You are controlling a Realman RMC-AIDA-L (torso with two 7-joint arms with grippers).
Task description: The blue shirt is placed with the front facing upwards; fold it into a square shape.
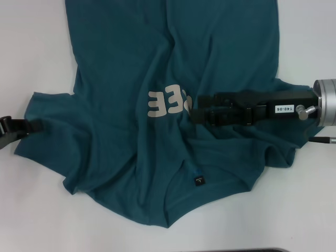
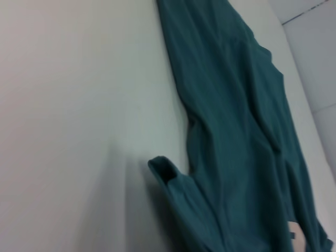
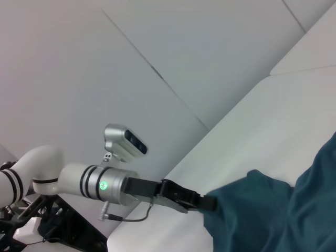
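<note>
The left end effector (image 1: 23,127) is clenched on the sleeve hem of the dark teal-blue cotton T-shirt (image 1: 121,79) near the white surface's (image 1: 31,42) left edge; I'd carry that sleeve level, keeping it taut. The right end effector (image 1: 197,110) lies across the chest; it is open and empty. The shirt lies rumpled mid-surface, off-white letters (image 1: 167,102) up

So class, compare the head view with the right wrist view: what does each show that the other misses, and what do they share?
Only the head view shows the off-white letters, the black neck tag and the right gripper over the chest. Only the right wrist view shows the left arm with its wrist camera. Both show the blue shirt on the white table and the left gripper at its sleeve.
</note>
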